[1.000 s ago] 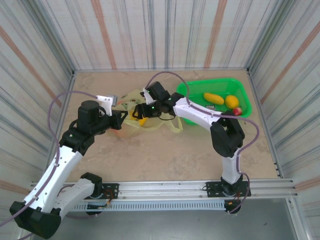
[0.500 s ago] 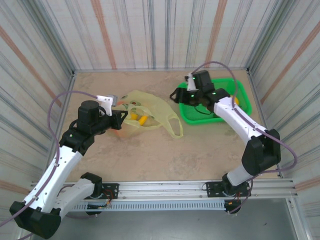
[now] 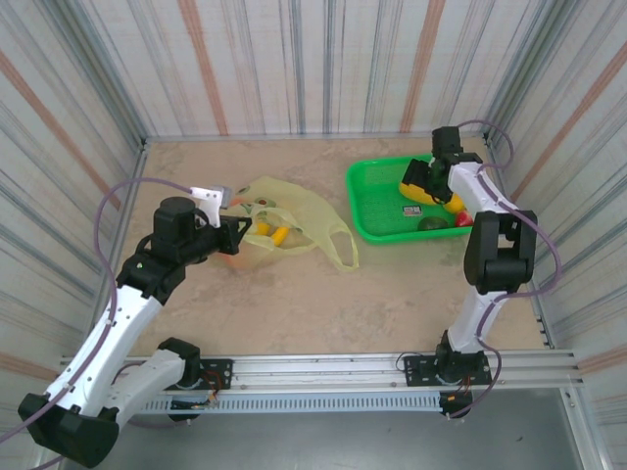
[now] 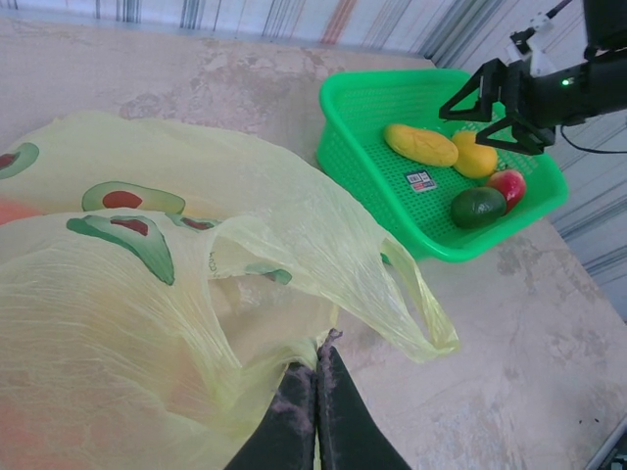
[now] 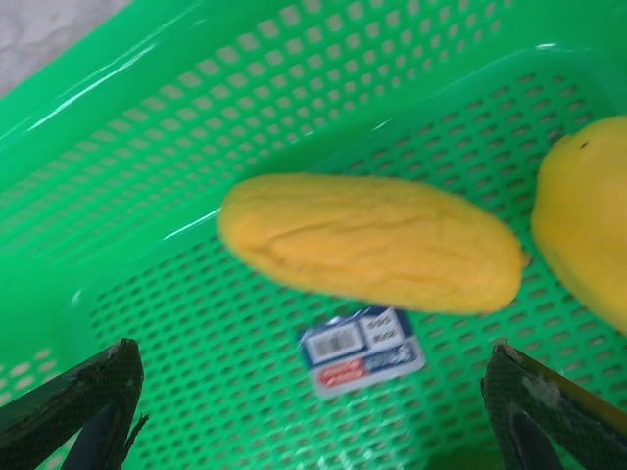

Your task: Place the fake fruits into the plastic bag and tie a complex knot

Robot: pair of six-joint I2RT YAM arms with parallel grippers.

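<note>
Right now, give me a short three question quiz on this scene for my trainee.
1. True or false: the right end effector is shut on the long yellow plastic fruit.
2. How many fake fruits lie in the bright green mesh plastic basket? A two, B four, C six.
3. What does the left end effector pinch?

Key: 1. False, its jaws stand open above that fruit. 2. B. 3. The thin translucent pale yellow plastic bag.
</note>
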